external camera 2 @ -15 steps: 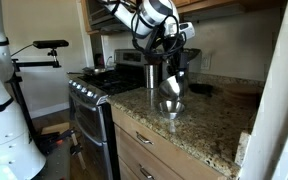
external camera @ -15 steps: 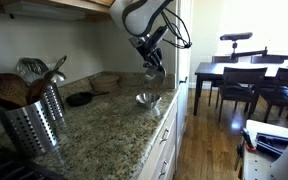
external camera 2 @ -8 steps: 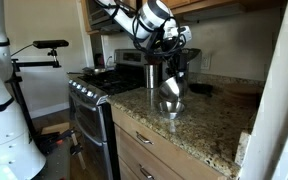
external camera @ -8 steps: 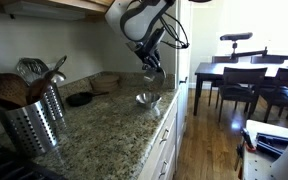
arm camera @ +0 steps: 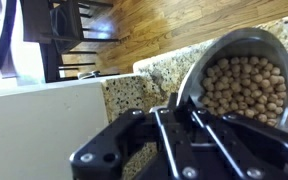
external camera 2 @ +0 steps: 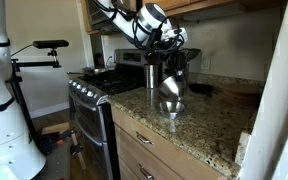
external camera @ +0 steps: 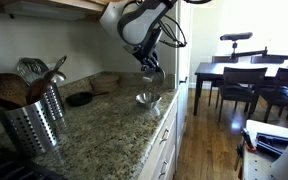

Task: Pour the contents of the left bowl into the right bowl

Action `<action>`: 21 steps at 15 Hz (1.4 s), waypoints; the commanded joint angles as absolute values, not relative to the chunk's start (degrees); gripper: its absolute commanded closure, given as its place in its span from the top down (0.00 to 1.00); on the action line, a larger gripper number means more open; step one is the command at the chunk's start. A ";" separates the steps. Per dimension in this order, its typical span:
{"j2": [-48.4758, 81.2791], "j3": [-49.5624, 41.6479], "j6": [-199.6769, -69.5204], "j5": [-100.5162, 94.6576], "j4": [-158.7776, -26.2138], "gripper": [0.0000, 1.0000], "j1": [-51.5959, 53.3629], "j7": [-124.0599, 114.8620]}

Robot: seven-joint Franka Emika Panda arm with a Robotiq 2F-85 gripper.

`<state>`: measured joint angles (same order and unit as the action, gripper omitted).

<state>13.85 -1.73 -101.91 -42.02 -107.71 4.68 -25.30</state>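
Observation:
My gripper (arm camera: 179, 100) is shut on the rim of the left bowl (arm camera: 246, 78), a small shiny steel bowl full of small round tan pieces. I hold it tilted in the air, and the pieces are still inside. In both exterior views the held bowl (external camera: 154, 72) (external camera 2: 172, 86) hangs just above the right bowl (external camera: 144, 98) (external camera 2: 170, 106), its steel twin, which stands on the granite counter (external camera: 104, 135) near the front edge. What the right bowl holds cannot be seen.
A dark flat dish (external camera: 79, 99) and a woven basket (external camera: 106, 80) lie behind the bowls by the wall. A steel utensil holder (external camera: 34, 122) stands further along the counter. A stove (external camera 2: 92, 92) adjoins the counter; a dining table with chairs (external camera: 246, 76) stands beyond.
The arm's upper links have swung a little and the wrist has turned slightly. The held bowl stays over the bowl on the counter.

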 commanded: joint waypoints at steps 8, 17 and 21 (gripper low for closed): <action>15.00 -0.96 -97.81 -48.89 -106.71 0.07 6.20 -28.09; 16.58 0.33 -96.25 -52.77 -106.33 0.07 7.05 -28.83; 17.02 0.59 -95.37 -54.97 -106.09 0.07 7.67 -29.28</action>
